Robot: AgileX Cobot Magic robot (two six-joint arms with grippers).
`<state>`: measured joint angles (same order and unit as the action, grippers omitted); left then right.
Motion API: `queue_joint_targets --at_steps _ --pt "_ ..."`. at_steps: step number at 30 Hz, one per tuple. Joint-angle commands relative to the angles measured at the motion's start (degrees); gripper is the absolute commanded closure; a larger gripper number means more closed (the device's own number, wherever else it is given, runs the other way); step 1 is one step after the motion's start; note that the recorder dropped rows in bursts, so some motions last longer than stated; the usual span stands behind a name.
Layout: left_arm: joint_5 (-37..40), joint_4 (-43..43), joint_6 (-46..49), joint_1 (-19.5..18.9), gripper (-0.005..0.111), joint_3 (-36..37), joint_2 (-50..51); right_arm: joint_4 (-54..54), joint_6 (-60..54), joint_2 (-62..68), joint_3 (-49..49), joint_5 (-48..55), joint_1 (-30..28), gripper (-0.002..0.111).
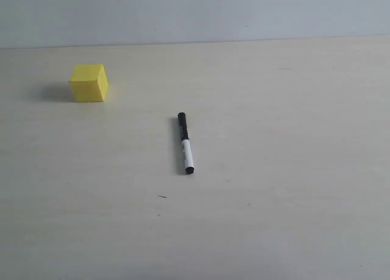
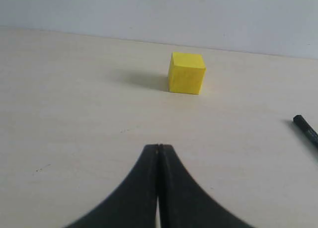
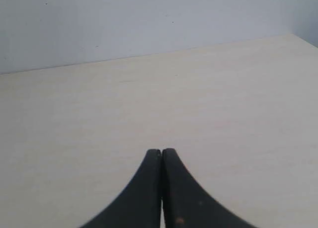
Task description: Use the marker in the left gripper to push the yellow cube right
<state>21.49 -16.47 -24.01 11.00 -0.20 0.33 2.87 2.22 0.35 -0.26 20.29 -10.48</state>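
1. Exterior view: neither claw shows here. The marker (image 1: 185, 143) lies flat on the desk (image 1: 292, 219), well apart from the yellow cube (image 1: 89, 83). The tool is not in hand, so we judge a pickup has to come first. The round barrel could roll away if it is nudged from one side only.
2. Left wrist view: the left claw (image 2: 159, 148) has its fingers pressed together with nothing between them. The yellow cube (image 2: 186, 73) sits ahead of the tips and clear of them. Only the marker's black cap (image 2: 306, 131) shows, off to one side and well apart from the claw. Reaching in with the fingers closed would shove the marker rather than grasp it. Swinging across could clip the cube and send it the wrong way. We also expect an off-centre push to spin the cube instead of sliding it.
3. Right wrist view: the right claw (image 3: 161, 151) is pressed closed too, and it is empty, with only bare desk ahead of it. We see little risk here unless it strays into the push path.
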Motion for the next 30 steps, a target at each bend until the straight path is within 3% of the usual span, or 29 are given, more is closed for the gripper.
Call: queue_joint_targets --at_steps 1,12,16,20,25,30 --pt "0.07 0.24 -0.28 0.3 0.107 0.2 -0.33 0.0 -0.01 -0.35 0.26 -0.06 -0.2 0.108" --pt "0.07 0.13 -0.27 0.3 0.107 0.2 -0.33 0.0 -0.01 -0.35 0.26 -0.06 -0.2 0.108" --pt "-0.07 -7.24 0.0 0.3 0.107 0.2 -0.33 0.0 -0.01 -0.35 0.26 -0.06 -0.2 0.108" --pt "-10.87 -5.44 -0.42 0.3 0.107 0.2 -0.33 0.0 -0.01 -0.35 0.26 -0.06 -0.2 0.108" --pt "-18.71 -2.18 -0.85 0.3 0.107 0.2 -0.33 0.0 -0.01 -0.35 0.26 -0.06 -0.2 0.108" --pt "-20.2 -2.18 -14.56 0.3 0.107 0.2 -0.33 0.0 -0.01 -0.35 0.26 -0.06 -0.2 0.108"
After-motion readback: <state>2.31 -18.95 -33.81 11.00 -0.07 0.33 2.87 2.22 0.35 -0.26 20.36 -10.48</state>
